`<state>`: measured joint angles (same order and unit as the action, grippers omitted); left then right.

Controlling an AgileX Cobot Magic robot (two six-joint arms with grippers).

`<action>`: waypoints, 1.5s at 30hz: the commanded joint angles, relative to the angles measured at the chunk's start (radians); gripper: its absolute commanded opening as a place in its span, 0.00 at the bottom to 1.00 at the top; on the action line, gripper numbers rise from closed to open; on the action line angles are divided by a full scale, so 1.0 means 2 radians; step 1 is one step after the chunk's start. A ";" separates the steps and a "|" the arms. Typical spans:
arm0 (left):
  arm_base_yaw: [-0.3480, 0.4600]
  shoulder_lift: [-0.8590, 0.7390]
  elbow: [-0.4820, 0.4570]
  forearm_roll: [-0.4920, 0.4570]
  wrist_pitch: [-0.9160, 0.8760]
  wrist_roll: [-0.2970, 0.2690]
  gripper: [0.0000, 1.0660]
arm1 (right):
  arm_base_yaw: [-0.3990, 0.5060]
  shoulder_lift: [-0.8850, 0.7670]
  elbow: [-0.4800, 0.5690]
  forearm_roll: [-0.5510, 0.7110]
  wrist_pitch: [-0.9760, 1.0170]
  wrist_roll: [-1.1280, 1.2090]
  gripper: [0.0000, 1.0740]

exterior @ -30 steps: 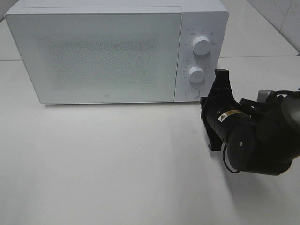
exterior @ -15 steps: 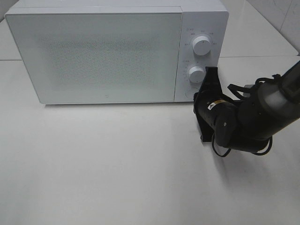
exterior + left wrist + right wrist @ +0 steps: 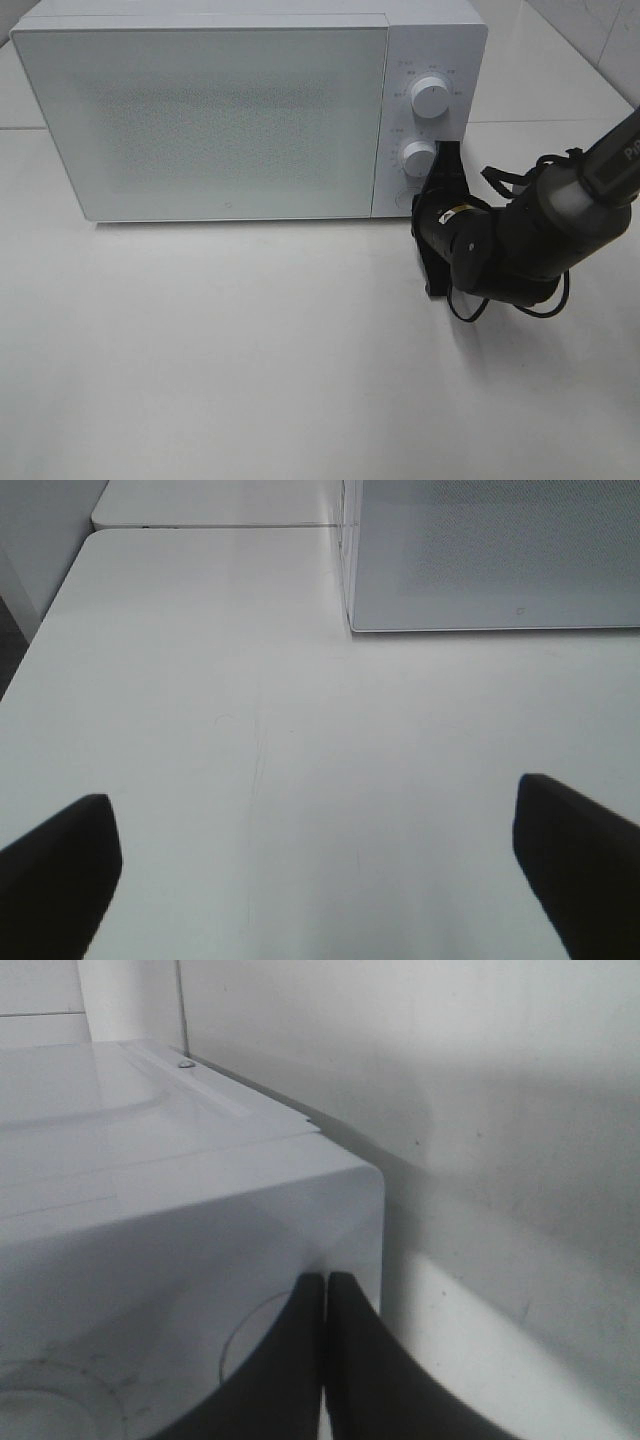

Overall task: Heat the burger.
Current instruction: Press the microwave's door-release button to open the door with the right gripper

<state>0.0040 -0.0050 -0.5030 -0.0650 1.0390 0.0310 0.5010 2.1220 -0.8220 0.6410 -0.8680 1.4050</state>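
Observation:
The burger is out of view. A white microwave (image 3: 220,120) stands at the back of the table with its door closed. My right gripper (image 3: 422,203) is shut with nothing in it. Its tips rest against the lower right of the control panel, at the round button (image 3: 403,198) below the two knobs. In the right wrist view the shut gripper (image 3: 326,1282) meets the microwave front (image 3: 200,1220) just beside the button's rim (image 3: 255,1345). My left gripper (image 3: 320,880) shows only in the left wrist view. It is open wide above the bare table (image 3: 250,680), empty, left of the microwave (image 3: 490,550).
Two round knobs, an upper knob (image 3: 430,97) and a lower knob (image 3: 419,158), sit on the microwave's panel above the right gripper. The white table (image 3: 250,350) spreads in front of the microwave. A tiled wall corner (image 3: 600,30) lies at the back right.
My right arm has swung left and toward the microwave, bringing the shut gripper up to the round button. The left gripper has not moved.

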 commanded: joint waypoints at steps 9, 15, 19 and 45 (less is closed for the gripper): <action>0.001 -0.009 0.002 -0.002 -0.001 -0.004 0.94 | -0.003 0.000 -0.011 -0.016 -0.033 0.015 0.00; 0.001 -0.009 0.002 -0.002 -0.001 -0.004 0.94 | -0.003 -0.008 -0.011 -0.017 -0.033 0.018 0.00; 0.001 -0.009 0.002 -0.002 -0.001 -0.004 0.94 | -0.003 -0.010 -0.015 -0.017 -0.032 0.015 0.00; 0.001 -0.009 0.002 -0.002 -0.001 -0.004 0.94 | -0.003 0.029 -0.096 0.006 -0.147 -0.038 0.00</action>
<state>0.0040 -0.0050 -0.5030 -0.0650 1.0390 0.0310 0.5340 2.1850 -0.9240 0.7390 -0.9190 1.3420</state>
